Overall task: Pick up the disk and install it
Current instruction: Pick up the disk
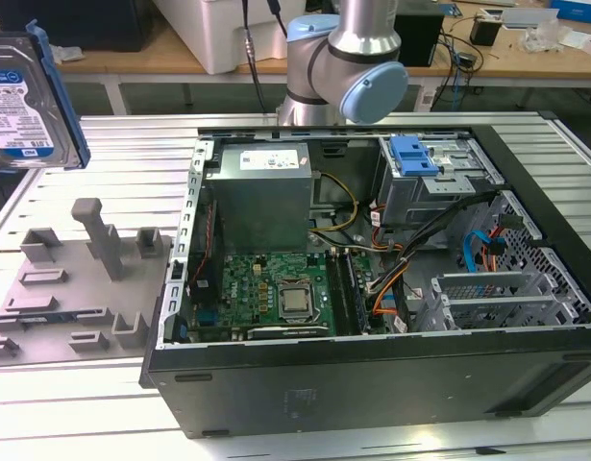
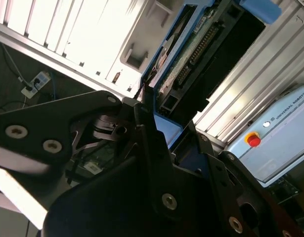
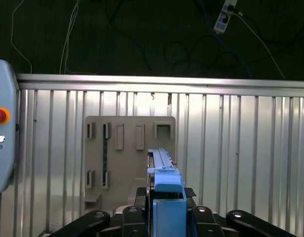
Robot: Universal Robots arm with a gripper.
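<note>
The disk (image 1: 21,96), a silver drive with a white-and-blue label in a blue carrier, hangs in the air at the exterior view's far left, above the slatted table. In the first wrist view the disk (image 3: 164,182) stands edge-on between the black fingers of my gripper (image 3: 166,215). The second wrist view shows the underside of the disk (image 2: 191,54) running away from the gripper (image 2: 159,118), whose fingers close on its near end. The gripper is shut on the disk.
An open computer case (image 1: 372,384) lies on the table, with a blue drive-bay bracket (image 1: 415,154) at its far right corner. A grey holder fixture (image 1: 84,279) sits to the case's left and below the disk (image 3: 129,148). The arm's base (image 1: 343,58) stands behind the case.
</note>
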